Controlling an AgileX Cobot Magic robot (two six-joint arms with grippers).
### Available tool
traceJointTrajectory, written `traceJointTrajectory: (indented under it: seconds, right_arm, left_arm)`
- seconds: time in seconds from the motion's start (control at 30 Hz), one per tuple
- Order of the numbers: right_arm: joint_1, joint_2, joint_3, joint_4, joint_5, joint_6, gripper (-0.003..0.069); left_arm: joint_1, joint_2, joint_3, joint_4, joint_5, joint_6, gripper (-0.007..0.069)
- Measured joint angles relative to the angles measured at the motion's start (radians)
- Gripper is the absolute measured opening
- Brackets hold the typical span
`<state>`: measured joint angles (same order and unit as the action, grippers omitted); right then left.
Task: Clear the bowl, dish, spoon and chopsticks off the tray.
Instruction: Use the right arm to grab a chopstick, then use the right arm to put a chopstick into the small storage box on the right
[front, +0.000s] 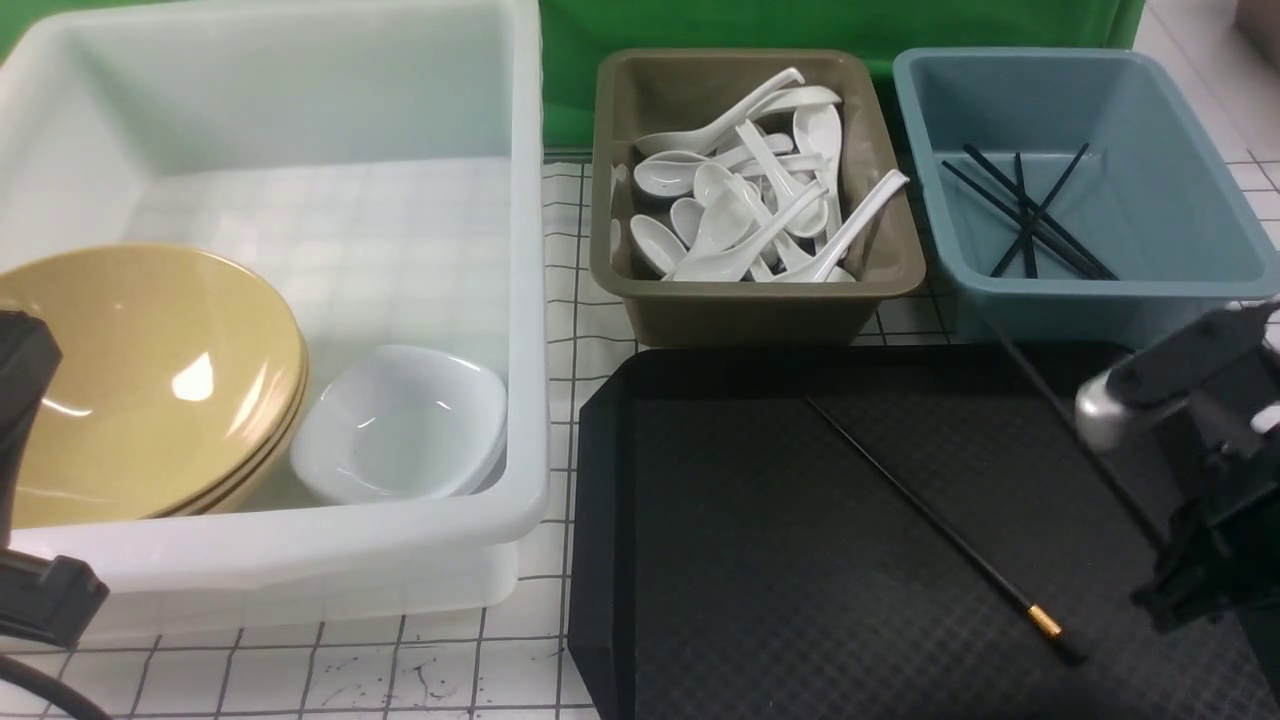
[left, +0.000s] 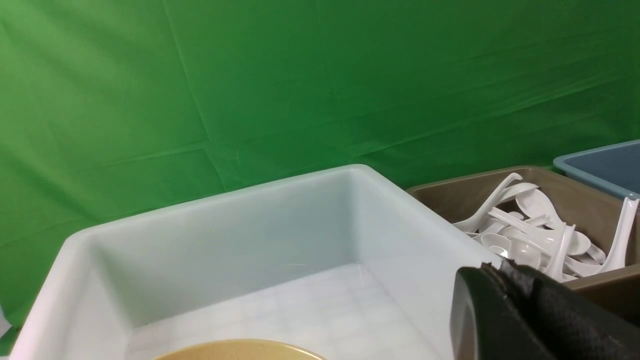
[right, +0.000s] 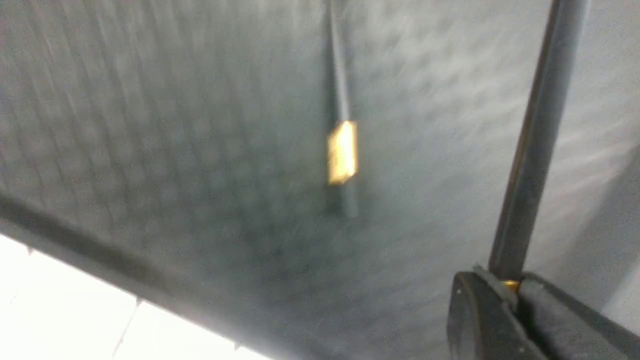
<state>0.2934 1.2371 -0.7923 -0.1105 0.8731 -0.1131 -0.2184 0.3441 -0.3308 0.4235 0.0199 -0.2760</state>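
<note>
Left gripper (left: 495, 280), fingers pressed together on nothing, is hovering at the white tub (front: 520, 300), which is holding the yellow bowl (front: 150, 380) and white dish (front: 400, 420). One black chopstick (front: 930, 520) is lying on the tray (front: 700, 600). Right gripper (right: 510, 287) is clamping the second chopstick (right: 536, 150) at its gold-banded end.

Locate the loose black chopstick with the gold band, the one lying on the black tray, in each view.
Front view: the loose black gold-banded chopstick lies diagonally on the black diamond-textured plastic tray, across its middle.
Left wrist view: not in it.
Right wrist view: blurred, beside the second black chopstick pinched in the right claw.
Shared landmark: the tray's textured floor.
</note>
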Motion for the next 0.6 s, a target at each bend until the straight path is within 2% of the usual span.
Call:
traceJointTrajectory:
  seconds: [0.07, 0.23, 0.33, 0.43, 0.53, 0.6]
  right_arm:
    - [0.0, -0.023, -0.016, -0.015, -0.053, 0.001, 0.0088]
    - [-0.048, -0.008, -0.036, -0.031, -0.601, 0.047, 0.0088]
    - [-0.11, 0.142, -0.096, -0.035, -0.824, 0.101, 0.0088]
    - [-0.161, 0.349, -0.218, -0.035, -0.842, 0.202, 0.0089]
    - [-0.179, 0.482, -0.343, -0.035, -0.746, 0.236, 0.0106]
    - [-0.182, 0.559, -0.427, -0.036, -0.632, 0.249, 0.0143]
  left_arm:
    - [0.0, 0.0, -0.001, 0.0, 0.0, 0.0, -0.0006]
    - [0.0, 0.0, -0.001, 0.0, 0.0, 0.0, -0.0006]
    - [0.0, 0.0, 0.0, 0.0, 0.0, 0.0, -0.0006]
    - [0.0, 0.0, 0.0, 0.0, 0.0, 0.0, -0.0006]
    - [0.0, 0.0, 0.0, 0.0, 0.0, 0.0, -0.0006]
    - [0.0, 0.0, 0.0, 0.0, 0.0, 0.0, -0.0006]
